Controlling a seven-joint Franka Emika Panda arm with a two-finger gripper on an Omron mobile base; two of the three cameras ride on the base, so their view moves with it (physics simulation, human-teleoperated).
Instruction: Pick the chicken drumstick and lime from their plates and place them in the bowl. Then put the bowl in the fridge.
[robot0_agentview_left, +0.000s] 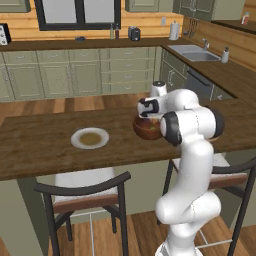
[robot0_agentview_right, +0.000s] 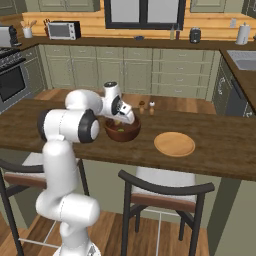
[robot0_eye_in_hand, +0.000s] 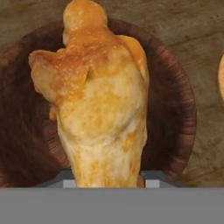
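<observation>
My gripper is shut on the chicken drumstick, a golden-brown lumpy piece that hangs right above the dark wooden bowl. In the left base view the gripper points down into the bowl on the island counter. A small green lime shows inside the bowl. The pale grey plate lies bare to the bowl's left. In the right base view the tan plate lies bare to the right of the bowl. The fridge is out of view.
The wooden island counter has two chairs pushed under its near edge. Salt and pepper shakers stand just behind the bowl. Green cabinets and a sink line the far walls.
</observation>
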